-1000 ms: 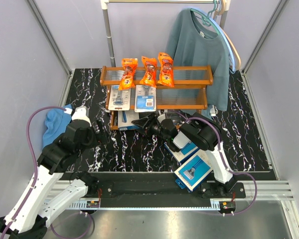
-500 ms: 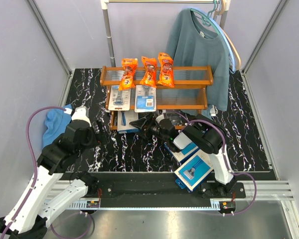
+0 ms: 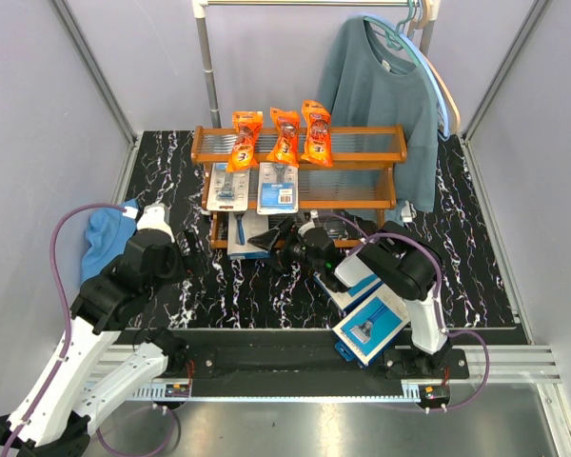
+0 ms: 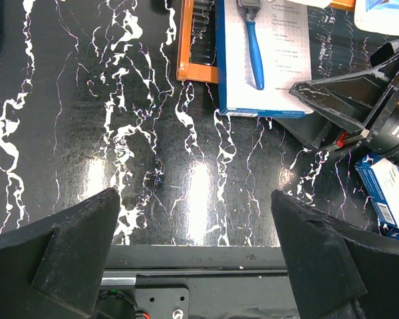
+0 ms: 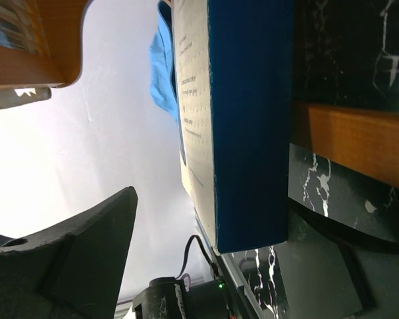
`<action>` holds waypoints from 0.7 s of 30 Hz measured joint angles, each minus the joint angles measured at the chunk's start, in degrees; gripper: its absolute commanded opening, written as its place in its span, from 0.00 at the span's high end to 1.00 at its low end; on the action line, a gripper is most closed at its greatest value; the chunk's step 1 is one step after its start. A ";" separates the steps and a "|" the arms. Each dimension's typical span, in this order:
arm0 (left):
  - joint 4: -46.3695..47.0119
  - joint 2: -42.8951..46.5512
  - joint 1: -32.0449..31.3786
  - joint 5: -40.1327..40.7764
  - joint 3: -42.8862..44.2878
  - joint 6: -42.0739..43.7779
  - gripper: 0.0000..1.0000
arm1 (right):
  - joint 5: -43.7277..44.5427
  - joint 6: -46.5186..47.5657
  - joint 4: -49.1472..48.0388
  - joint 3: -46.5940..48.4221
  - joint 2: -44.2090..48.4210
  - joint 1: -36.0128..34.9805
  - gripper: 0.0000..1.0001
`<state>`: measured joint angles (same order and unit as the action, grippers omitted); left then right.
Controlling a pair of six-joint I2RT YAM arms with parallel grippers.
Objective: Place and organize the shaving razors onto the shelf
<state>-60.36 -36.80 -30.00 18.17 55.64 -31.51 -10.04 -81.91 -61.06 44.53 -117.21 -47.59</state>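
1. A flat razor box (image 3: 238,231) lies on the lowest tier of the shelf (image 3: 381,130), at its left end. Its near end sticks out past the front rail.
2. On the top tier, three orange bags (image 3: 285,136) stand side by side at the left. On the middle tier, two blister cards (image 3: 278,187) lie next to each other, directly above the box.
3. Two more boxes (image 3: 371,328) lie overlapping on the black marbled table (image 3: 476,248), beside the right arm and well apart from the shelf.
4. The right gripper (image 3: 269,240) is at the box's near right corner. Its jaws are spread wide and grip nothing. In the right wrist view, one finger (image 5: 73,259) stands clear of the box's blue edge.
5. The left gripper (image 4: 194,199) hangs over bare table in front of the shelf, fully spread and empty.
6. A blue cloth (image 3: 100,243) lies at the table's left edge. A teal sweater (image 3: 381,95) hangs from a metal rail (image 3: 207,67) behind the shelf.
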 measured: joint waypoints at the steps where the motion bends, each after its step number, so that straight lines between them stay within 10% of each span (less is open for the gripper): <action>1: 0.02 0.00 0.00 0.00 0.00 0.00 0.01 | -0.02 0.13 1.01 0.02 0.37 -0.07 0.11; 21: 1.70 -0.22 0.00 -2.47 -1.38 -0.11 0.03 | 1.90 3.19 17.53 0.76 5.29 -1.57 0.10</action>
<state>-58.65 -37.01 -30.00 15.70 54.26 -31.62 -8.14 -78.72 -43.53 45.30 -111.92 -49.17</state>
